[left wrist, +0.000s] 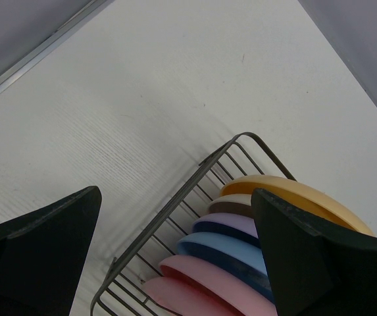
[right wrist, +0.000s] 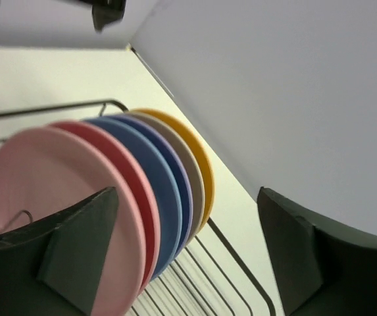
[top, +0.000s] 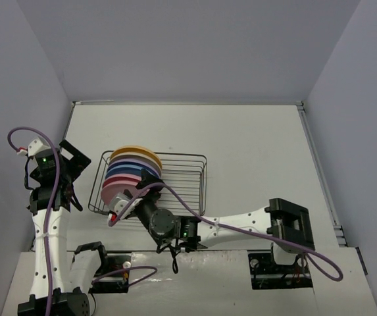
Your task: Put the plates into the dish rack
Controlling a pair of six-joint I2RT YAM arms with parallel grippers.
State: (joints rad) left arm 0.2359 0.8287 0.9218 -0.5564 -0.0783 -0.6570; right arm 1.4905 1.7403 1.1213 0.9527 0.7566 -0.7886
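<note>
Two arms frame one loaded rack. At far left, the left end effector (top: 76, 160) hangs just beside the left end of the dish rack (top: 188, 178), its fingers spread wide with nothing between them; its wrist view looks at a slant across the wire rim. Next come the plates (top: 130, 172), all six standing on edge in the rack's left half, packed face to face. From the far end they run yellow-orange plate (right wrist: 198, 158), cream plate (right wrist: 185, 158), purple plate (right wrist: 168, 155), blue plate (right wrist: 149, 164), second pink plate (right wrist: 119, 164) and nearest pink plate (right wrist: 43, 178). Right of that row, the right end effector (top: 142, 187) sits at the rack's near-left corner. Its fingers are also wide apart and grip nothing, though in its wrist view one finger overlaps the face of the nearest pink plate, and contact cannot be told. Farther right, the right arm stretches back across the desk (top: 241, 145) to its base. Judged from this layout, loading looks essentially finished and the step in hand is clearing the right arm from the last plate. To do that well, keep the fingers fully spread. Draw back away from the plate's face rather than across its rim, and rise clear of the wire before swinging right. A nudged end plate could tip the whole row.
</note>
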